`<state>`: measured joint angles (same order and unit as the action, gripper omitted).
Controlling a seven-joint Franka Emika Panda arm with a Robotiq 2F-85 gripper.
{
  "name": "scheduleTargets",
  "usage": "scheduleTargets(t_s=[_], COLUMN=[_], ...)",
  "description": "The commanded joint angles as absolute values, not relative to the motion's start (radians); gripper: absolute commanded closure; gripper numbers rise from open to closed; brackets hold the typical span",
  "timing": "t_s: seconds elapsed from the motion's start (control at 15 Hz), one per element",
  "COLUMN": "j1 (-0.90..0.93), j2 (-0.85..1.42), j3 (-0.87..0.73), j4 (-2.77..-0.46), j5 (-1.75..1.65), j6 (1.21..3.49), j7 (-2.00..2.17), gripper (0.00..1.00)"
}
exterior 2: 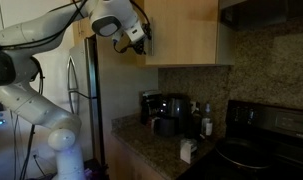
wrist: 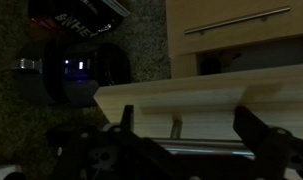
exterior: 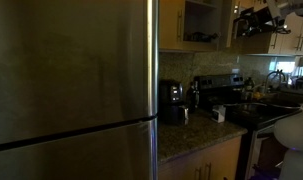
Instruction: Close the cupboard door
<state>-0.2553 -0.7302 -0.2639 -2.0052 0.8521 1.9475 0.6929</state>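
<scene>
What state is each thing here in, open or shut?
cupboard door: open, not yet closed.
gripper: open, fingers spread wide near the door.
fridge door: shut.

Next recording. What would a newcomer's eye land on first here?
The brushed-steel fridge door fills the left half of an exterior view. Next comes the white robot arm, which reaches up with its gripper at the tan upper cupboards. In the wrist view, the cupboard door lies right in front of the open fingers.
</scene>
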Motion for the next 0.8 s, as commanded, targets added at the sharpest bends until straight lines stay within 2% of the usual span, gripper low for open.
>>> scheduleTargets(t_s=[0.0,0.4,0.47,0.53,0.73], j1=[-0.304,-0.309,-0.322,-0.228,-0.239], j2=[-0.759,-0.655,-0.64,-0.684,-0.646], j3=[-0.113,0.188,0.21,0.142,0.171], j4=[-2.077,-2.042,-2.036,-2.071,-2.062], j5=[0.823,0.653,0.578,0.6,0.53], j6=[2.104,2.553,2.561,2.541,2.575], j7=[0.657,0.777,0.84,0.814,0.873], gripper=[0.0,0.0,0.0,0.0,0.0])
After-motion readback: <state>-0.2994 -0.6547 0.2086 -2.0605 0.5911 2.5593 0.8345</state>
